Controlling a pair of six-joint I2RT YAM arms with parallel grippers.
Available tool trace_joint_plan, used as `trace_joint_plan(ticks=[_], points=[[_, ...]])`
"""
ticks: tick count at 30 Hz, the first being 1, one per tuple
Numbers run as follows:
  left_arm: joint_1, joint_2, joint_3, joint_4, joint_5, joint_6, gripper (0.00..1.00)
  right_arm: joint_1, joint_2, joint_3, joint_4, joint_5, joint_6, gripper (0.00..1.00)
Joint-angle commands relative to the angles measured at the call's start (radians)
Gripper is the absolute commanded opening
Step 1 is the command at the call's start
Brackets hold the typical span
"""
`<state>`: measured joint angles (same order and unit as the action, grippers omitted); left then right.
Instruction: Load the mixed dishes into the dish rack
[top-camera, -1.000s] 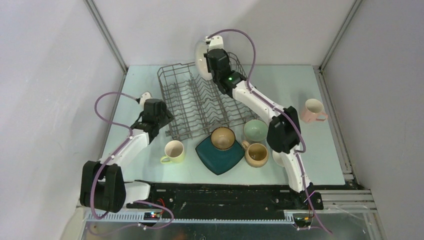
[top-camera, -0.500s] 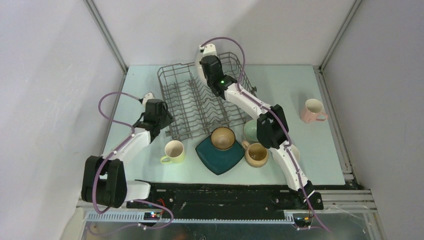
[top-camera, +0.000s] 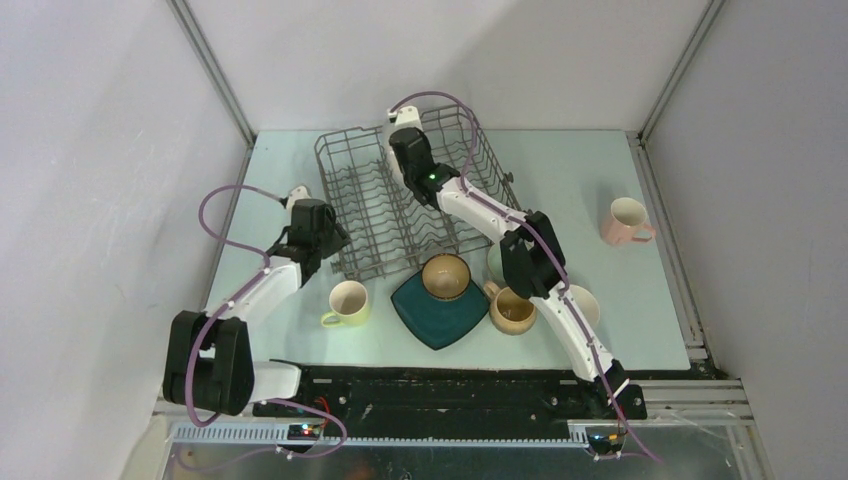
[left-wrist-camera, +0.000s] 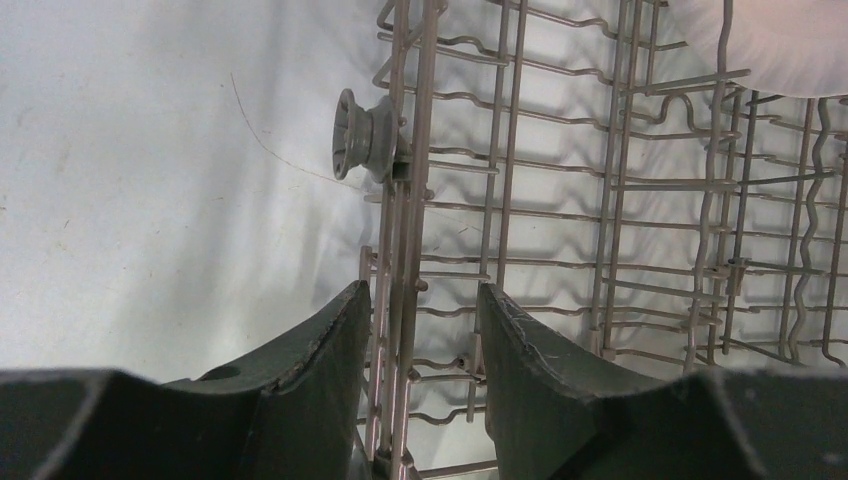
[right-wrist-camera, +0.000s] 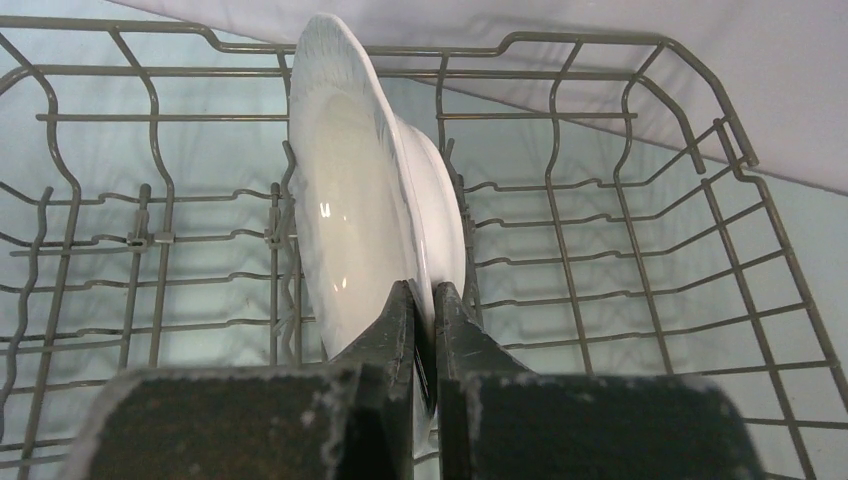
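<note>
White round plate (right-wrist-camera: 350, 200) lowered into dish rack (top-camera: 370, 210) | right pincer (right-wrist-camera: 424, 295) pinching it | left pincer (left-wrist-camera: 425, 300) unclear

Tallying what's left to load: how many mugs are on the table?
3. A yellow mug in front of the dish rack; a tan mug right of the teal plate; a pink mug at far right. The right arm may hide more.
</note>
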<state>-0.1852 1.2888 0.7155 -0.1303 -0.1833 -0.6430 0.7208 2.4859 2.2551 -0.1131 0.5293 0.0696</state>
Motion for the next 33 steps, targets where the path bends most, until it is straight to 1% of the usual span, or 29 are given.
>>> trace_joint_plan(ticks=[1, 5, 6, 7, 8, 9, 12, 14, 15, 18, 20, 22, 26, 30, 33], points=[[0.000, -0.001, -0.011, 0.048, 0.002, 0.021, 0.51, 0.011, -0.012, 0.091, 0.134, 0.004, 0.053, 0.00], [0.000, -0.003, -0.014, 0.054, -0.002, 0.019, 0.51, 0.014, 0.003, 0.104, 0.121, -0.007, 0.085, 0.00], [0.000, -0.005, -0.016, 0.056, -0.001, 0.019, 0.51, 0.014, 0.005, 0.104, 0.120, -0.007, 0.090, 0.02], [0.000, -0.006, -0.017, 0.058, 0.000, 0.020, 0.51, 0.014, 0.007, 0.105, 0.119, -0.006, 0.092, 0.10], [0.000, -0.008, -0.017, 0.059, -0.001, 0.020, 0.51, 0.013, 0.008, 0.105, 0.119, -0.005, 0.097, 0.14], [0.000, -0.009, -0.018, 0.061, -0.001, 0.020, 0.51, 0.012, 0.009, 0.103, 0.118, -0.004, 0.100, 0.25], [0.000, -0.008, -0.021, 0.064, 0.000, 0.022, 0.52, 0.010, 0.008, 0.102, 0.118, 0.006, 0.110, 0.42], [0.000, -0.007, -0.021, 0.064, 0.000, 0.021, 0.52, 0.007, 0.001, 0.097, 0.118, 0.019, 0.113, 0.46], [0.000, -0.009, -0.021, 0.064, -0.001, 0.021, 0.52, 0.007, -0.006, 0.090, 0.118, 0.023, 0.113, 0.50], [0.000, -0.014, -0.023, 0.066, -0.005, 0.022, 0.52, 0.003, -0.030, 0.064, 0.120, 0.029, 0.113, 0.53], [0.000, -0.019, -0.026, 0.066, -0.006, 0.022, 0.52, 0.001, -0.050, 0.040, 0.126, 0.041, 0.112, 0.60], [0.000, -0.028, -0.029, 0.065, -0.011, 0.022, 0.53, -0.001, -0.083, 0.006, 0.128, 0.052, 0.108, 0.71], [0.000, -0.042, -0.035, 0.064, -0.019, 0.022, 0.55, -0.004, -0.162, -0.068, 0.137, 0.050, 0.105, 0.80], [0.000, -0.053, -0.038, 0.059, -0.027, 0.022, 0.58, -0.006, -0.271, -0.189, 0.164, 0.021, 0.100, 0.84], [0.000, -0.066, -0.040, 0.052, -0.035, 0.020, 0.61, -0.008, -0.360, -0.275, 0.178, -0.010, 0.103, 0.86]])
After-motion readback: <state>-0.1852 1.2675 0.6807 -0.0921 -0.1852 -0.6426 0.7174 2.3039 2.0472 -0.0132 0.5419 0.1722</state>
